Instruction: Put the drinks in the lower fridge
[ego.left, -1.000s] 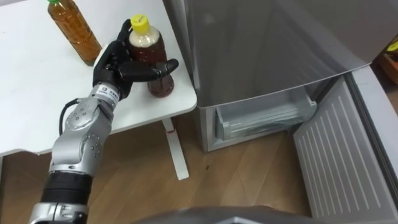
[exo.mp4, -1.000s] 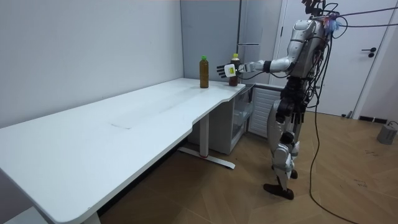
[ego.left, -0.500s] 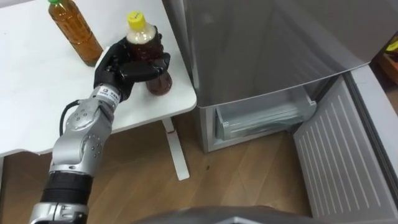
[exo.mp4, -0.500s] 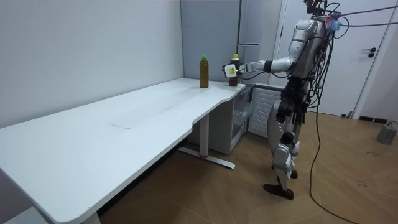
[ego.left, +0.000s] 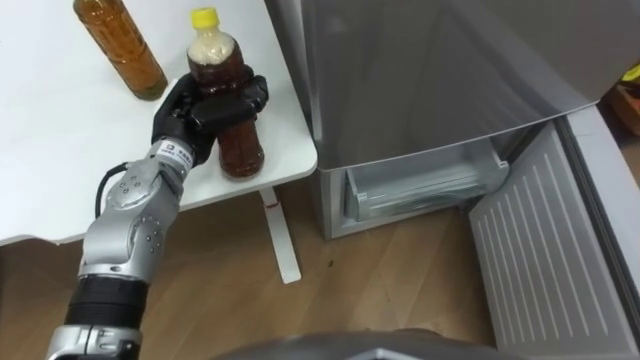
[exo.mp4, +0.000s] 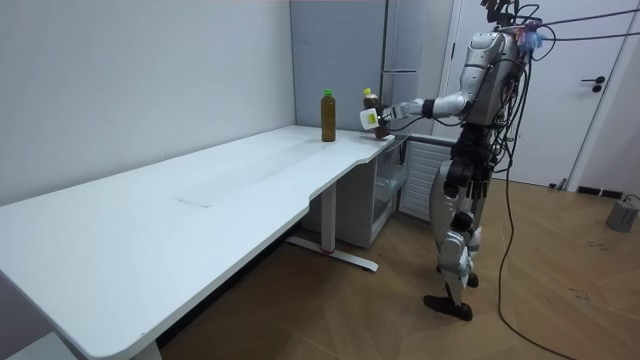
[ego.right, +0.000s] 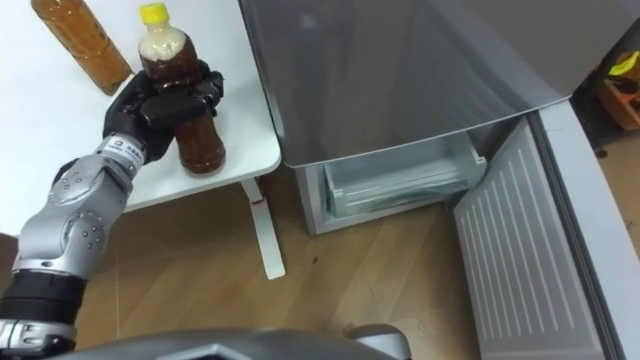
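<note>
**Fingers (ego.left: 232, 103) locked round the yellow-capped bottle (ego.left: 240, 152)**

We've got our left hand (ego.left: 185, 110) curled tight about the bottle's middle, its base by the white table's (ego.left: 60, 160) corner. Whether it's clear of the tabletop, we can't tell. Pick-up step, we judge. Next up: carry it right of the fingers and down into the open lower fridge compartment (ego.left: 420, 190), past its door (ego.left: 545, 260), which calls for bending low. A second bottle (ego.left: 120, 45) waits left of the fingers, cap cut off. The compartment's depths are hidden.

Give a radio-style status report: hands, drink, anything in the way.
Left hand shut on bottle, upright over table corner. Second bottle stands on table. Lower fridge door open; no obstacle seen.
</note>
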